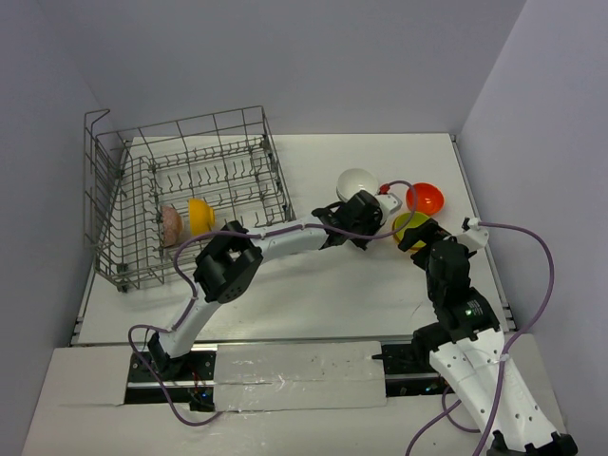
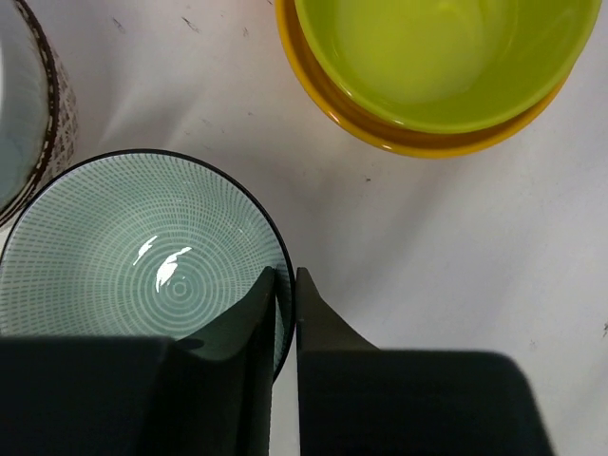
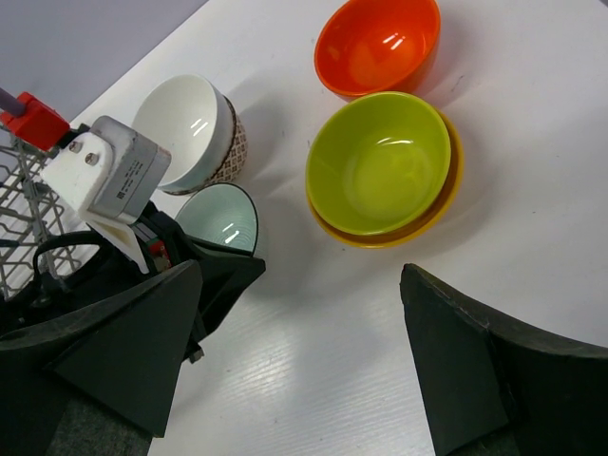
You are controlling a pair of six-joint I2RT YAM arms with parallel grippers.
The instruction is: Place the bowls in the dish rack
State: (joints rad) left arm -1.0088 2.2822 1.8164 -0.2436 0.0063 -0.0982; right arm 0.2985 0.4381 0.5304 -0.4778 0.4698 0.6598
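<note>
Left pincer [image 2: 285,277] is seen all but closed on the rim of the pale green bowl [image 2: 123,256]. One finger is set inside the bowl and the other outside, with the rim pinched between them. The left arm is stretched far across to the right half of the worktop [image 1: 313,294] to reach it. Whether the bowl is raised off the worktop cannot be told.

Just beside this bowl a white bowl [image 3: 185,128] nested in a patterned bowl is placed, mouth up. To the other side a lime bowl [image 3: 380,161] is nested in a yellow bowl [image 3: 380,237], near the pale green one but not touching it. A red bowl [image 3: 375,47] is set just beyond the nested pair.

Over bare worktop on the near side of the lime bowl, the right pincer [image 3: 302,275] is held wide open, and nothing is gripped in it.

At the far left of the worktop the rack [image 1: 123,180] is found, well apart from these bowls. Inside it a pink bowl [image 1: 171,225] and an orange bowl [image 1: 199,217] are stood on edge, side by side.
</note>
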